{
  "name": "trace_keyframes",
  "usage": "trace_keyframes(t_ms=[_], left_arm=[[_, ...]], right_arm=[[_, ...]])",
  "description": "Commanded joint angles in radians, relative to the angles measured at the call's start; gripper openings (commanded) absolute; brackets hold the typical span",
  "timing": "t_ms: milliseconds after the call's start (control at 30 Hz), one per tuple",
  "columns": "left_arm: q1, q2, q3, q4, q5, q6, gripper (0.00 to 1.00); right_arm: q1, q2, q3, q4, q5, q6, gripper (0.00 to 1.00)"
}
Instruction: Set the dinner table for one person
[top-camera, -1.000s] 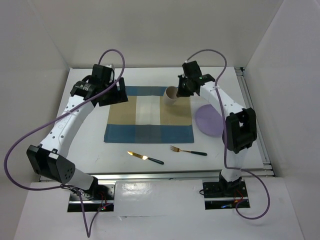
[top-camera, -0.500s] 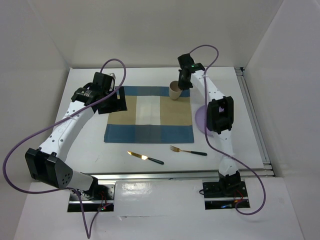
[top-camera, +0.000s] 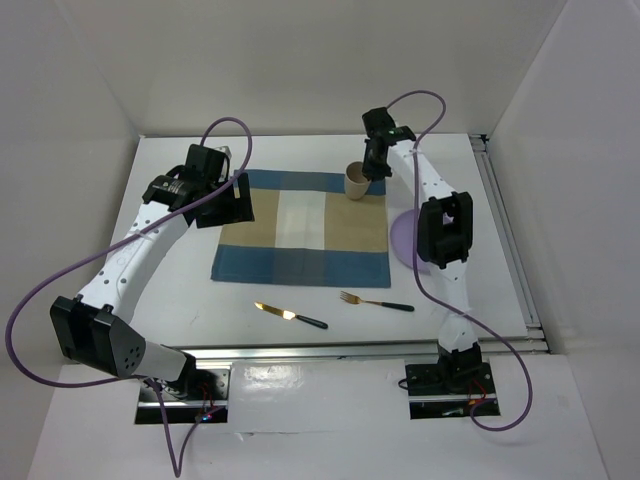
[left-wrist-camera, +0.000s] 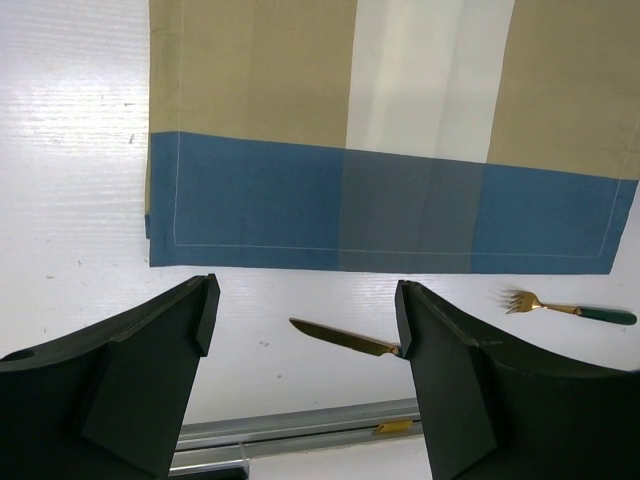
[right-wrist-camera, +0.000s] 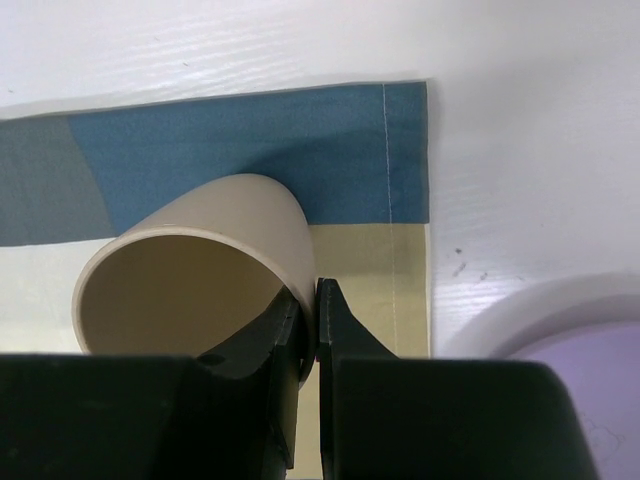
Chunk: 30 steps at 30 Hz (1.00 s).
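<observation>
The right gripper (right-wrist-camera: 312, 300), nearly closed, pinches the rim of the beige cup (right-wrist-camera: 190, 270) over the placemat's (right-wrist-camera: 250, 150) upper-right corner in the overhead view, bare dinner table (top-camera: 180, 290) lying just right of it, while the left gripper (left-wrist-camera: 305, 305) hangs wide open and empty at the upper-left corner.

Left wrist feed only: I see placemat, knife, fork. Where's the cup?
Observer: The cup sits on the far right corner of the placemat.
Operator: Held?
Observer: Yes, the right pincer is shut on its rim, one finger inside, one outside.
Operator: Plate?
Observer: The purple plate lies on the table, right of the placemat and off the cloth.
</observation>
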Motion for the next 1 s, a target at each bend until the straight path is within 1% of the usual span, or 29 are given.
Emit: trace_keyframes(t_ms=[0, 100, 200, 333, 400, 500, 533, 567, 700, 833, 967], left_arm=[[0.003, -0.022, 0.007, 0.014, 0.003, 0.019, 0.89], [0.003, -0.013, 0.007, 0.014, 0.003, 0.019, 0.89], [0.003, -0.013, 0.007, 0.014, 0.003, 0.019, 0.89], [0.003, -0.013, -0.004, 0.024, -0.006, 0.019, 0.89], [0.003, -0.003, -0.064, 0.069, -0.017, 0.019, 0.89], [0.012, 0.068, -0.13, 0.131, -0.073, -0.013, 0.89], [0.021, 0.094, -0.168, 0.175, -0.086, -0.024, 0.89], [0.036, 0.151, -0.182, 0.191, -0.086, -0.052, 0.89], [0.055, 0.246, -0.233, 0.263, -0.096, -0.112, 0.85], [0.064, 0.297, -0.271, 0.284, -0.096, -0.159, 0.84], [0.064, 0.309, -0.311, 0.284, -0.096, -0.225, 0.84]], right_arm=[[-0.009, -0.1, -0.042, 0.009, 0.061, 0.011, 0.0], [-0.018, -0.118, -0.025, 0.02, 0.073, 0.011, 0.0], [-0.018, -0.106, 0.012, -0.008, 0.082, 0.011, 0.0], [-0.027, -0.095, -0.007, -0.022, 0.095, 0.011, 0.0], [-0.027, -0.104, -0.03, -0.011, 0.095, 0.011, 0.0], [-0.027, -0.104, -0.03, -0.011, 0.095, 0.011, 0.0], [-0.036, -0.104, -0.03, -0.011, 0.095, 0.011, 0.0], [-0.036, -0.104, -0.03, -0.011, 0.095, 0.011, 0.0], [-0.036, -0.095, -0.03, -0.011, 0.104, 0.011, 0.0], [-0.036, -0.075, -0.03, -0.011, 0.104, 0.011, 0.0], [-0.036, -0.066, -0.02, -0.011, 0.079, 0.002, 0.0]])
